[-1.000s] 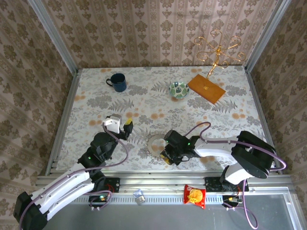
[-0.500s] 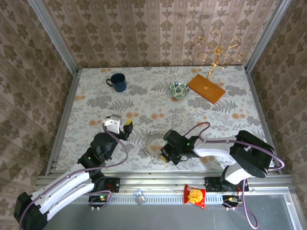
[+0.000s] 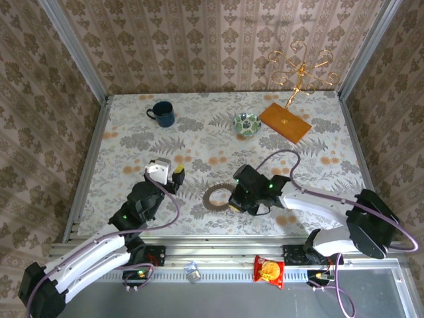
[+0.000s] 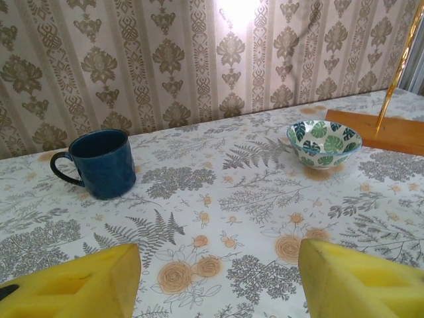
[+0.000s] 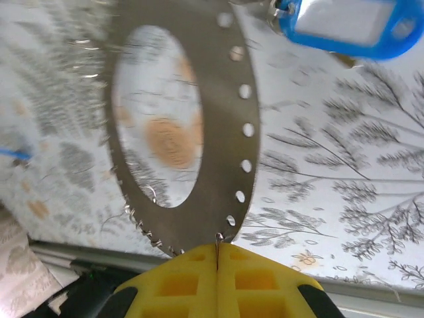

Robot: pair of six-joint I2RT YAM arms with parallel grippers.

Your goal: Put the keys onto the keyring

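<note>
On the tabletop (image 3: pixel 132 132), largest first: both arms sit at the near edge, and a wooden board (image 3: pixel 285 122) carrying a gold branched stand (image 3: pixel 301 69) is parked in the far right corner, well clear of the work area.

The left pincer (image 3: pixel 173 173) hovers left of centre with its yellow fingers (image 4: pixel 66 285) spread wide and nothing between them. It points at the blue mug (image 4: pixel 99 162) and the leaf-pattern bowl (image 4: pixel 324 142). We read that as a free hand waiting to fetch a key.

The right pincer (image 5: pixel 217 255) is clamped tight on the near rim of the keyring (image 5: pixel 225 132), which is held over the middle of the table (image 3: pixel 207 197). Gripping at the edge leaves the big hole and the row of small rim holes exposed, probably for threading. The ring is lifted off the table.

One key (image 5: pixel 344 26) with a blue head sits just beside the ring's far rim. We can't confirm whether it is attached.

For text, the key's label window looks blank, and the print on the red snack packet (image 3: pixel 269 270) on the front rail is too small to read.
</note>
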